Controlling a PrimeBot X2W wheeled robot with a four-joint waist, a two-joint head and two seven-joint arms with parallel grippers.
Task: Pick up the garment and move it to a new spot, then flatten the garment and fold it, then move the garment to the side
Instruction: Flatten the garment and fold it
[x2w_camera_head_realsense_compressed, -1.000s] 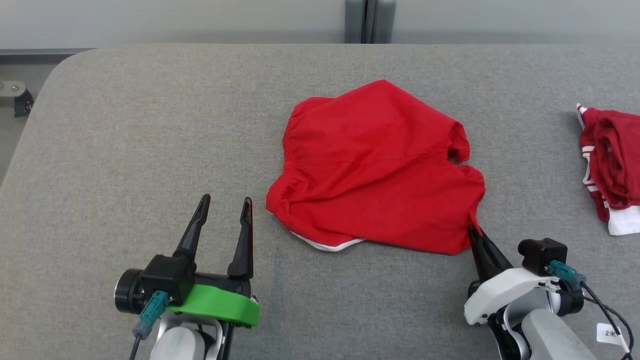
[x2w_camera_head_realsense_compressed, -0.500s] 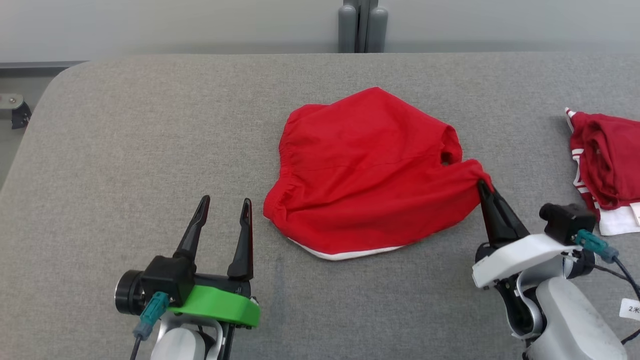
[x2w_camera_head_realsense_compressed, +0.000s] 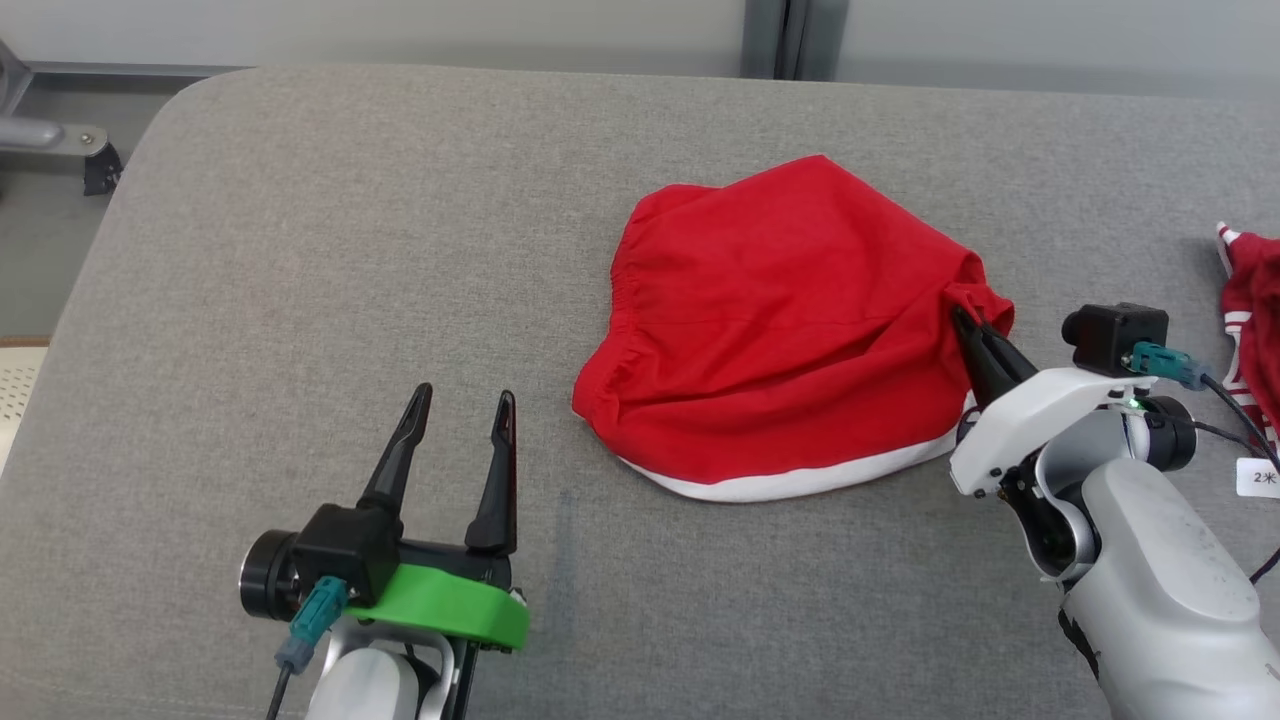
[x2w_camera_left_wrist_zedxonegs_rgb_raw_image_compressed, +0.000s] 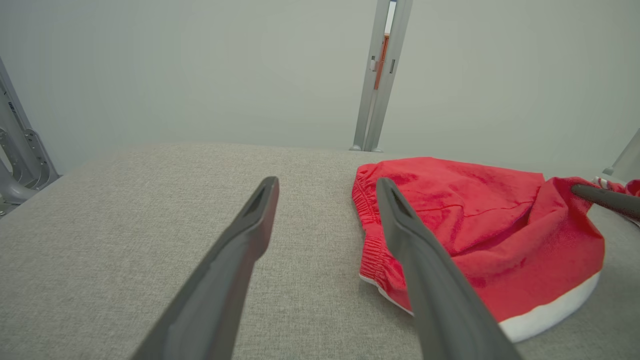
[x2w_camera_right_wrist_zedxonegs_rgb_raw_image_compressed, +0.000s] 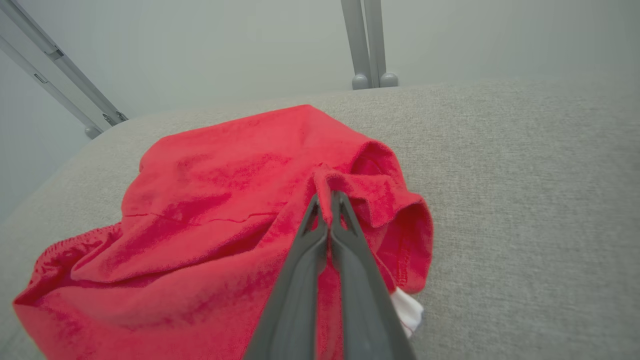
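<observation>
The garment (x2w_camera_head_realsense_compressed: 790, 320) is a pair of red shorts with a white hem, lying crumpled on the grey table (x2w_camera_head_realsense_compressed: 350, 250). My right gripper (x2w_camera_head_realsense_compressed: 962, 318) is shut on a fold at the garment's right edge and lifts it a little. The right wrist view shows the same pinch, my right gripper (x2w_camera_right_wrist_zedxonegs_rgb_raw_image_compressed: 325, 197) closed on red cloth of the garment (x2w_camera_right_wrist_zedxonegs_rgb_raw_image_compressed: 215, 200). My left gripper (x2w_camera_head_realsense_compressed: 462, 400) stands open at the lower left, apart from the garment, with nothing between its fingers. From the left wrist, the garment (x2w_camera_left_wrist_zedxonegs_rgb_raw_image_compressed: 480, 235) lies right of my left gripper (x2w_camera_left_wrist_zedxonegs_rgb_raw_image_compressed: 327, 182).
A second red and white garment (x2w_camera_head_realsense_compressed: 1250, 330) lies at the table's right edge. A grey post (x2w_camera_head_realsense_compressed: 785, 35) stands behind the table's far edge. A metal frame (x2w_camera_head_realsense_compressed: 50, 135) sits off the table's left corner. A bare stretch of table lies left of the garment.
The right gripper has carried the garment's lower right corner up and back over the shorts, showing more white hem. The head camera has shifted. The left gripper has stayed put.
</observation>
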